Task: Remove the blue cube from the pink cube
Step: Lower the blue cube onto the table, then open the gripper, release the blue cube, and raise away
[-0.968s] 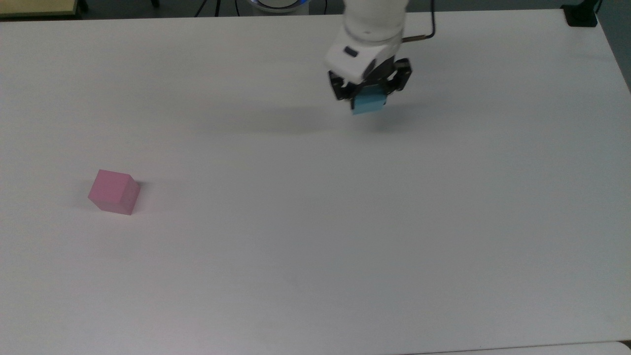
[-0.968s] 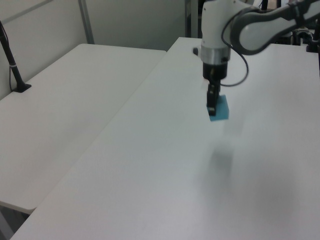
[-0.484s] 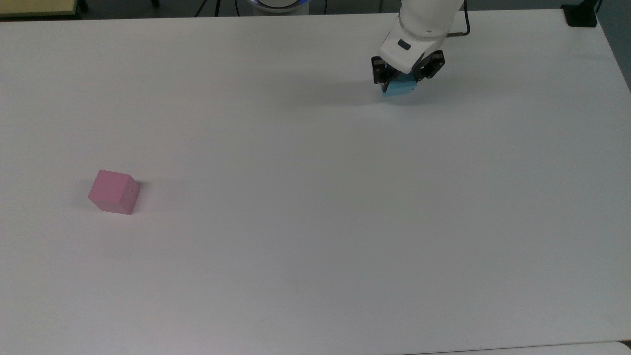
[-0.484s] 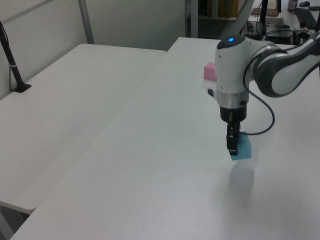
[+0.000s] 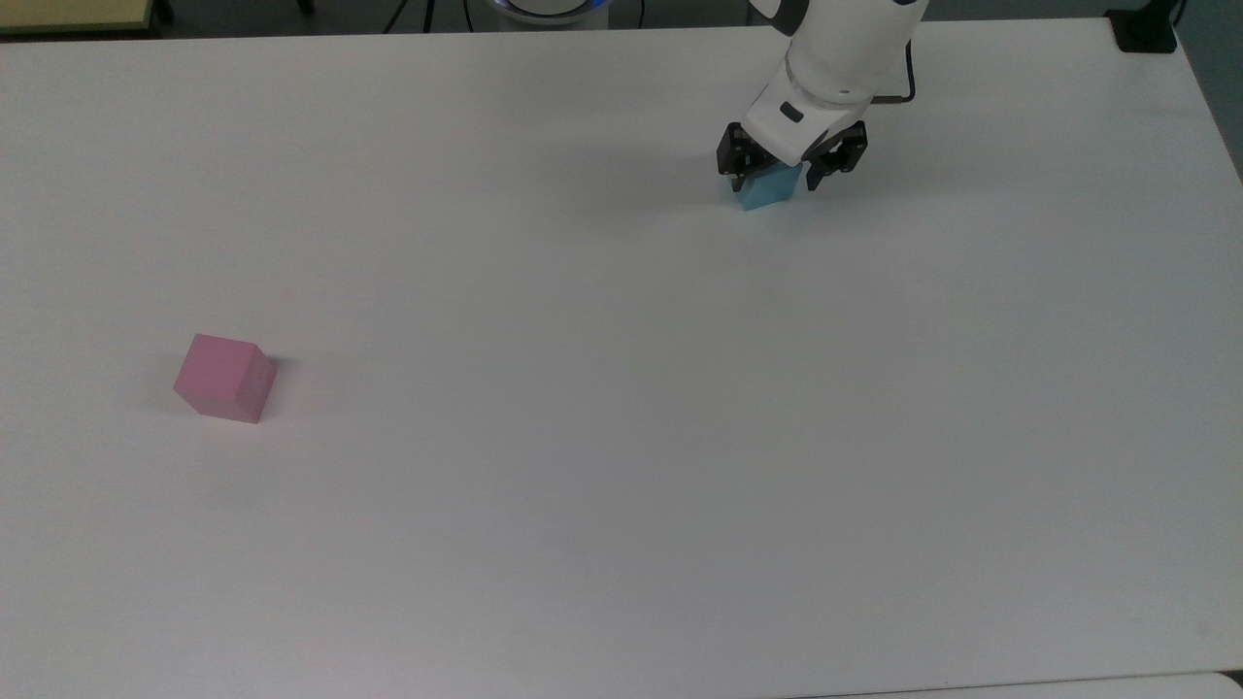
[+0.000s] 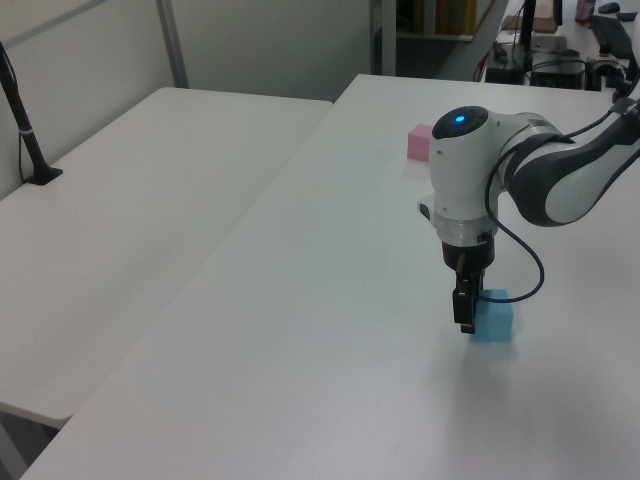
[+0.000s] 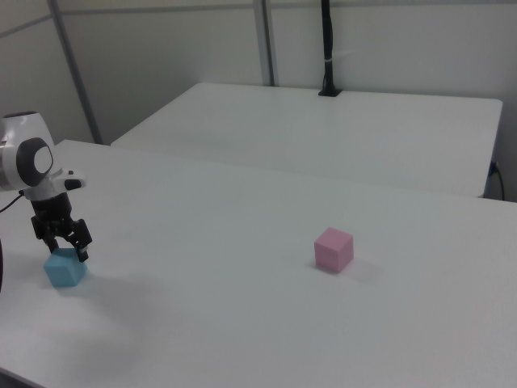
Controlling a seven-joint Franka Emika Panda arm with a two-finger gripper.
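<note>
Blue cube (image 5: 767,186) sits on the white table (image 5: 583,485), well apart from the pink cube (image 5: 225,377), which stands alone near the top view's left. Its upper part is hidden behind the gripper (image 5: 789,167), whose black fingers (image 5: 734,160) stand spread on both sides of it; they seem not to clamp it, though contact is hard to judge. No writing can be read on either cube.

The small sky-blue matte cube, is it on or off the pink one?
Off. The small sky-blue matte cube rests on the white table, far from the pastel pink matte cube.
</note>
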